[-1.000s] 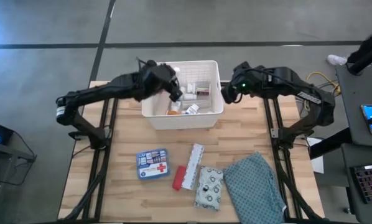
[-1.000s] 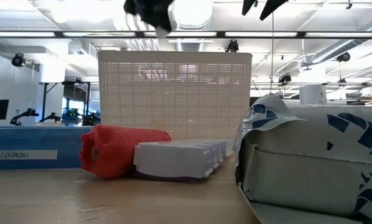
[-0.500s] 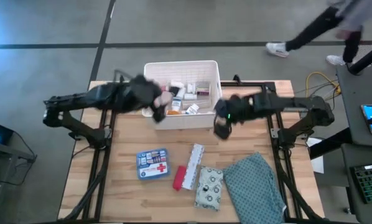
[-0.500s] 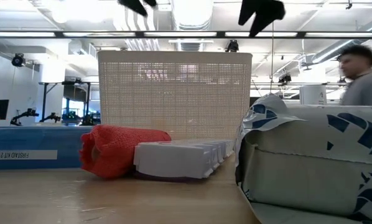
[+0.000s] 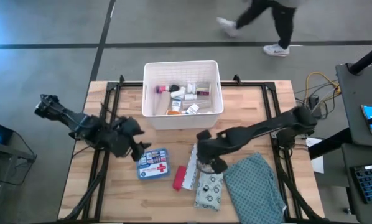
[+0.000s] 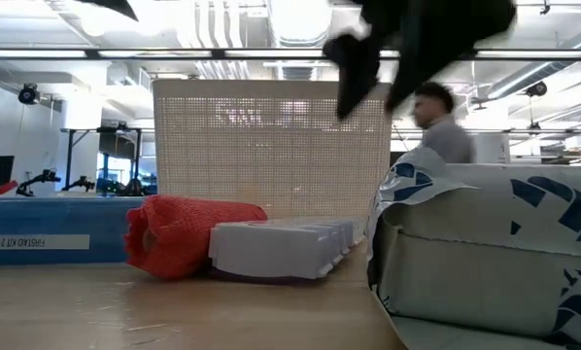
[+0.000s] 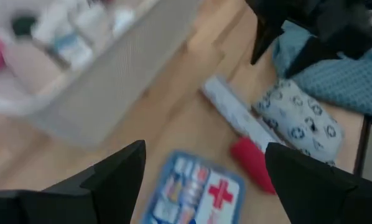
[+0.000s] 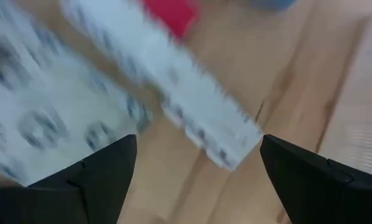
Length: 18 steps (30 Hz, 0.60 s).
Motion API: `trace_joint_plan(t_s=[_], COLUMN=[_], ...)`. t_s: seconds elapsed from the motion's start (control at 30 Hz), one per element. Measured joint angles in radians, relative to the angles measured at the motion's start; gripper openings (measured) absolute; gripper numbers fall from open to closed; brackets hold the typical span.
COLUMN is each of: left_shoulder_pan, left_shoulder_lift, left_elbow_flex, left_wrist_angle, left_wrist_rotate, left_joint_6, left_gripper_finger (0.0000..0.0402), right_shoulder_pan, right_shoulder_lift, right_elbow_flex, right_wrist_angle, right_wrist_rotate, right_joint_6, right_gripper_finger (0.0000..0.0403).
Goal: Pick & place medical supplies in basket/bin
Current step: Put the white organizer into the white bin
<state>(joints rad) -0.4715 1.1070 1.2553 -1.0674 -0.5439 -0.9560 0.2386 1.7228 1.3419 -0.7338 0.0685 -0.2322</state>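
Several small supplies, among them white bottles (image 5: 187, 92), are seen lying inside the white basket (image 5: 150, 109) at the far middle of the table (image 5: 248, 118). Nearer, a blue first-aid box (image 5: 153, 163), a red item (image 5: 179, 177), a long white strip (image 5: 193, 165) and a patterned pouch (image 5: 209, 186) are laid in a row, with a teal cloth (image 5: 255, 189) beside the pouch. The left gripper (image 5: 138, 149) is held just beside the blue box, fingers spread wide and empty. The right gripper (image 5: 209, 163) is poised over the strip and pouch, fingers likewise spread, nothing held. A person (image 6: 444, 134) is seen in the room behind.
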Motion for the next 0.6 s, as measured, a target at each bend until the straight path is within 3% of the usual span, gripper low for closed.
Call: trace_joint_plan(t_s=[0.23, 0.4, 0.6], left_shoulder_pan=[-0.134, -0.174, -0.185], left_shoulder_lift=[0.004, 0.039, 0.068], left_elbow_flex=[-0.113, -0.121, -0.112], left_wrist_angle=[0.013, 0.018, 0.018], left_wrist_rotate=[-0.001, -0.008, -0.007], left_joint_6=[-0.243, -0.308, -0.311], left_gripper_finger=[0.0306, 0.0306, 0.0306], right_shoulder_pan=[-0.002, -0.007, -0.042], right_shoulder_lift=[0.199, 0.301, 0.341], right_elbow_flex=[0.108, 0.203, 0.225], right_wrist_angle=[-0.098, -0.097, -0.101], right_wrist_rotate=[0.036, 0.143, 0.110], right_joint_6=[-0.222, -0.341, -0.337], right_gripper_finger=[0.0352, 0.0363, 0.0363])
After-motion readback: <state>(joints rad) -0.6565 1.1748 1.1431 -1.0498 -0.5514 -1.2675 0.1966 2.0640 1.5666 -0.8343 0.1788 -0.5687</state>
